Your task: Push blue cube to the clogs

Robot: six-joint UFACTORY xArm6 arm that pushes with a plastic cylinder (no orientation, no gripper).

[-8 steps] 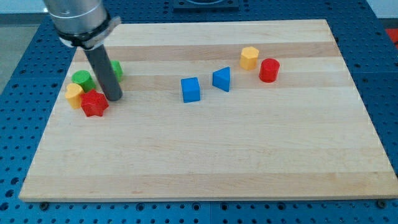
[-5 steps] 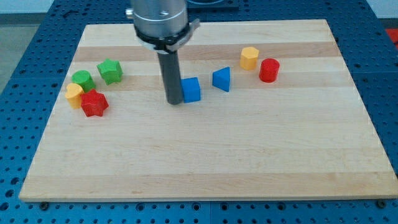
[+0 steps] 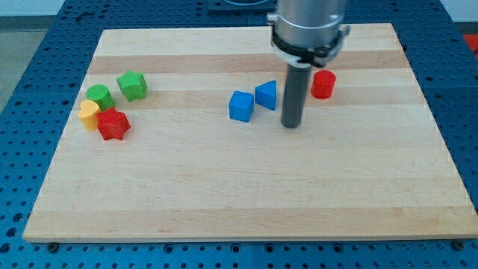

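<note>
The blue cube (image 3: 240, 106) lies near the board's middle, touching or nearly touching a blue triangular block (image 3: 266, 95) at its upper right. My tip (image 3: 290, 125) rests on the board to the right of both, a short gap from the triangular block. The rod hides the yellow block that stood near the red cylinder (image 3: 323, 84). On the view's left a cluster holds a green cylinder (image 3: 99, 96), a green star-like block (image 3: 132, 85), a yellow block (image 3: 89, 114) and a red star-like block (image 3: 113, 124).
The wooden board (image 3: 246, 194) lies on a blue perforated table (image 3: 22, 60). The arm's grey body (image 3: 308, 22) hangs over the board's upper right.
My tip swept from the left cluster across to the right of the blue blocks. The blue cube shifted right and turned, ending up against the blue triangular block.
</note>
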